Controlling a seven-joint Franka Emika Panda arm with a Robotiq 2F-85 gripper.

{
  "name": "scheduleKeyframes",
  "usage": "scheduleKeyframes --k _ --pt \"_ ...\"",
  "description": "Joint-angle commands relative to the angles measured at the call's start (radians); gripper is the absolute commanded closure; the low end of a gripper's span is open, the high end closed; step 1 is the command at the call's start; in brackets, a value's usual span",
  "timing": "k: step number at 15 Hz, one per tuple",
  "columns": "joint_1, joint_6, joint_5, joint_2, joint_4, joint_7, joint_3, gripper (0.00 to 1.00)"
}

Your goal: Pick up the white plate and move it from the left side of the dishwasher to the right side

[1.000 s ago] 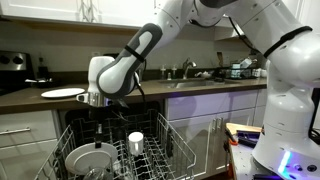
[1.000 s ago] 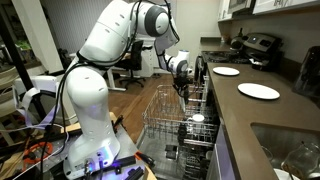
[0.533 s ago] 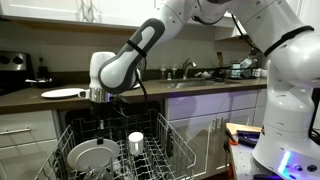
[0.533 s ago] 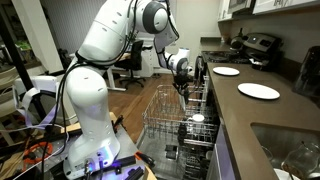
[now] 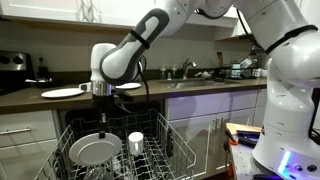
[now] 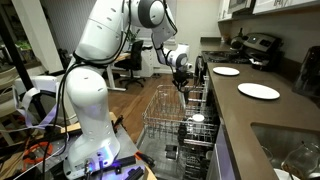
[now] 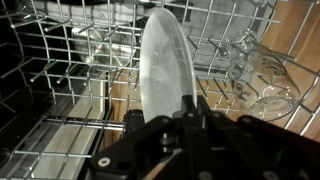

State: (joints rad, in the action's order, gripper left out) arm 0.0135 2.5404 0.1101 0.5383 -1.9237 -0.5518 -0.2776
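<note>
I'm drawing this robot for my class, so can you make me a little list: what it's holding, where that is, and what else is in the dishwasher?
gripper: shut on the rim of the white plate
plate position: upright, left part of the rack
dishwasher: open, rack pulled out
also in rack: small white cup right of the plate; clear glasses in the wrist view
on the counter: two flat plates
task so far: plate not yet on the right side
</note>
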Motion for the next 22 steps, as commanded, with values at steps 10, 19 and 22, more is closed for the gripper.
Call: scheduleKeyframes --k 10,19,22 --pt "0.009 -0.087 -0.116 -0.188 -0.123 -0.053 -0.014 0.98" --pt "-0.03 -0.134 -0.151 -0.297 -0.203 -0.025 -0.002 0.98" --pt "-0.047 -0.137 -0.162 -0.333 -0.244 -0.018 -0.003 0.98"
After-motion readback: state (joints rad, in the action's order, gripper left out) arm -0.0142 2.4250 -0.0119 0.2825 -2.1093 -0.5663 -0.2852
